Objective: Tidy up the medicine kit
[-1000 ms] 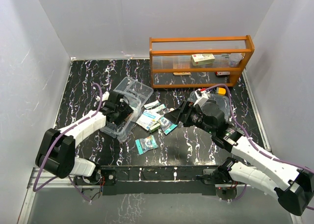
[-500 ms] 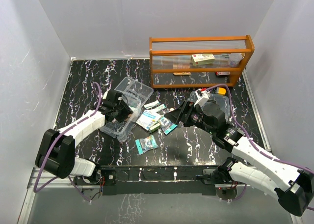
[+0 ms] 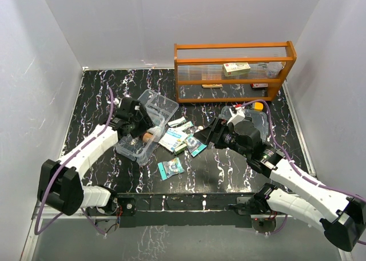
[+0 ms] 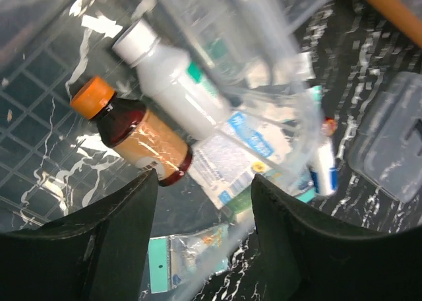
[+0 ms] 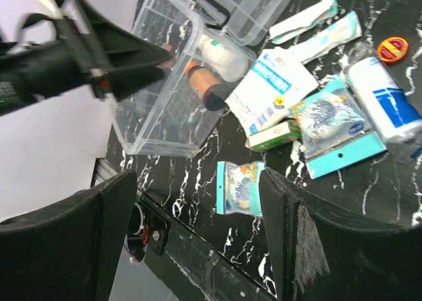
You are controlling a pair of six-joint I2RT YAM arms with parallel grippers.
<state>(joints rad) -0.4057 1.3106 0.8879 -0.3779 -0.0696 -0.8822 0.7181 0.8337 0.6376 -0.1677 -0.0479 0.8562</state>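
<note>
Two bottles, an amber bottle point(image 4: 135, 134) and a white bottle point(image 4: 173, 83), lie inside the medicine kit point(image 3: 128, 151), newly uncovered as the left hand point(image 4: 201, 189) lifts off it part-open and empty, so packing has begun; packets point(image 3: 173, 139) wait on the bench point(image 3: 223, 169) right of the kit, beside the wide, empty right hand point(image 3: 201, 136).

Desk: black marble-patterned desk point(image 3: 97, 95), smooth, glossy.
Box: clear rectangular plastic box point(image 3: 131, 148), transparent, shiny with glare.
Inside box: brown translucent bottle with orange cap point(image 4: 135, 133), glossy; white plastic bottle point(image 4: 173, 83), smooth.
Beside box: teal film packet point(image 3: 170, 167), crinkled, shiny; white paper carton point(image 5: 271, 93), matt.
Behind box: orange wooden rack point(image 3: 234, 46), satin, with a ribbed clear panel.
</note>
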